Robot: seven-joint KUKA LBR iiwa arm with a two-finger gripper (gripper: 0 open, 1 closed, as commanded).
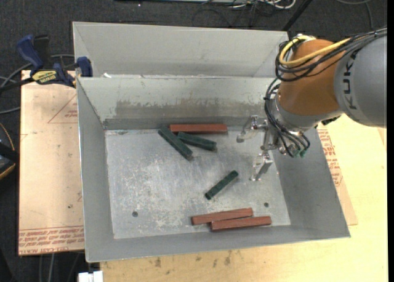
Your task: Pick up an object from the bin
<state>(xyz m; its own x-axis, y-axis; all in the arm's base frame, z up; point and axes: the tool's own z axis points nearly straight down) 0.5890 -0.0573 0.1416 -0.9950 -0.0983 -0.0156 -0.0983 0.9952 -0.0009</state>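
Two fingers (262, 169) of the pincer (255, 151) stand spread apart and empty, low over the bare floor at the right of the grey bin (92, 170). Nearest, just to the lower left, a dark green stick (221, 185) lies slantwise, clear of the others and so probably the easiest catch. A pair of red-brown sticks (231, 219) lie touching near the bottom edge. A lone red-brown stick (198, 128) and two touching green sticks (175, 143) rest by the back wall at upper centre, where the wall would likely crowd a grasp.
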